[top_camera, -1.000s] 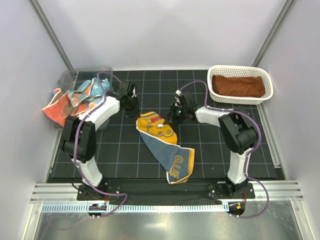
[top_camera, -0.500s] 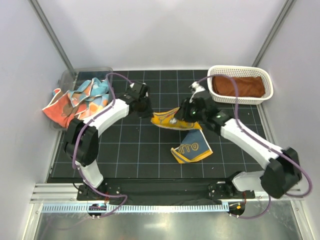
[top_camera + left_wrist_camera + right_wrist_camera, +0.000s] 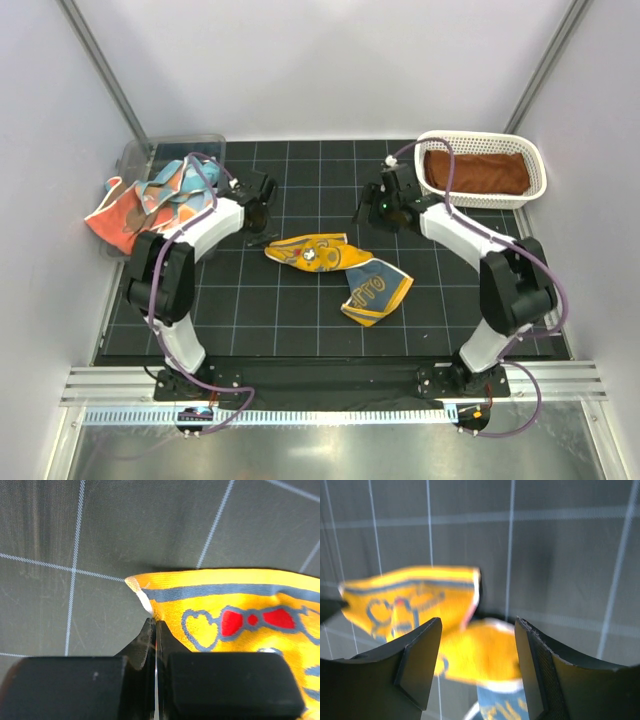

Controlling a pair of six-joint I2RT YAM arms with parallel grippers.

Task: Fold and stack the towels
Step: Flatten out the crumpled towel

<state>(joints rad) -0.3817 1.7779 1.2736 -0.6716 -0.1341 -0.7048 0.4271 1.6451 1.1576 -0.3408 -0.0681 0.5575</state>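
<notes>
Right gripper point(image 3: 477, 622) has let go, now wide, empty; left gripper point(image 3: 155, 627) pinches tiger towel point(image 3: 330, 262) corner mid-table. We judge flattening; next, regrasp free corner.

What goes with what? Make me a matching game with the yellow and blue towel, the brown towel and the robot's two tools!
Things:
1. yellow and blue towel
2. brown towel
3. left tool
4. right tool

Places or states:
A. open, holding nothing
B. lying in the white basket
C. lying on the black mat, between the arms
D. shut, pinching the edge of the yellow and blue towel

Right pairs: 1-C, 2-B, 3-D, 4-A.
</notes>
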